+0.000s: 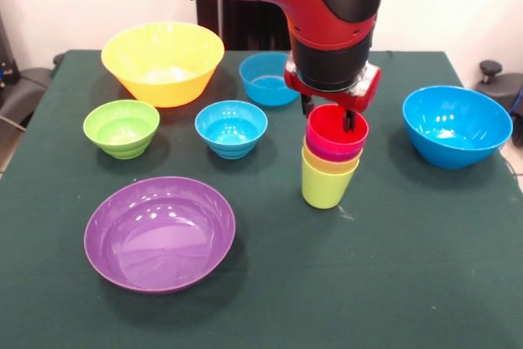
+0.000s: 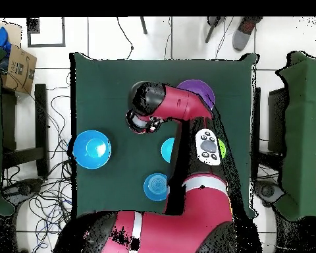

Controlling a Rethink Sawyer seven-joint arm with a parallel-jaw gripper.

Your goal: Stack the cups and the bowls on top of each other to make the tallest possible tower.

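green table [image 1: 409,284] – end effector [image 1: 333,114] at tower [image 1: 333,157], grip unclear – no writing legible.

- A table covered with dark green cloth [image 1: 392,267] is seen.
- On it are set a large yellow-orange plastic bowl [image 1: 163,62], a small green plastic bowl [image 1: 121,127], two small blue plastic bowls [image 1: 231,127] [image 1: 267,78], a large blue plastic bowl [image 1: 457,125] and a wide shallow purple plastic bowl [image 1: 160,233].
- A lime green plastic cup [image 1: 325,186] stands upright on the cloth, other cups nested in it.
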